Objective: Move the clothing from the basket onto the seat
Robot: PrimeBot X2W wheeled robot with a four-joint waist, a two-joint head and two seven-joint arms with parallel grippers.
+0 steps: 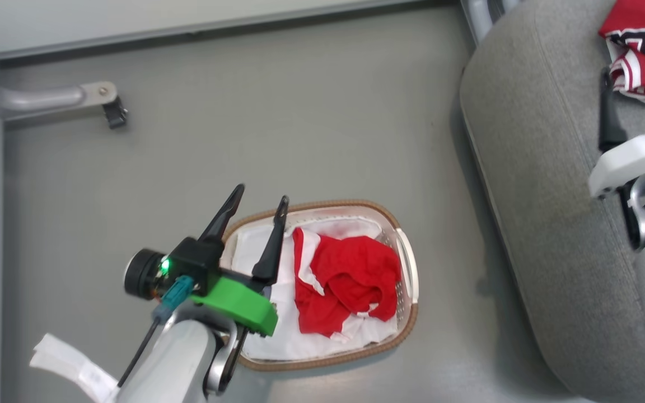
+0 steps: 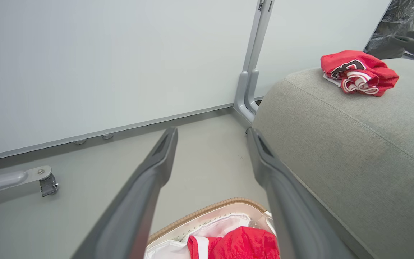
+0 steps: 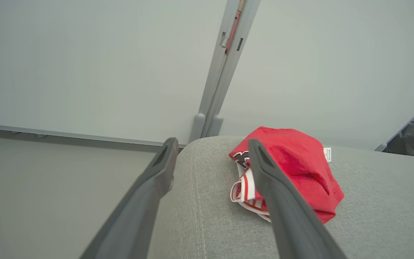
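Bright, even light, head view soft with motion blur; faint soft shadows beside the oval cream plastic basket (image 1: 328, 205) and grey woven-fabric seat (image 1: 529, 168); wrist views stretch at edges

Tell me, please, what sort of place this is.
Likely a staged test room: white partition panels on metal posts, a grey floor, and a sofa seat beside a laundry basket.

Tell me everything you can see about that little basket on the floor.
The basket is a small oval tub of cream plastic with perforated sides, a brown woven rim and a white handle. It stands upright on the grey floor beside the sofa seat, lined with white cloth and holding a crumpled red garment.
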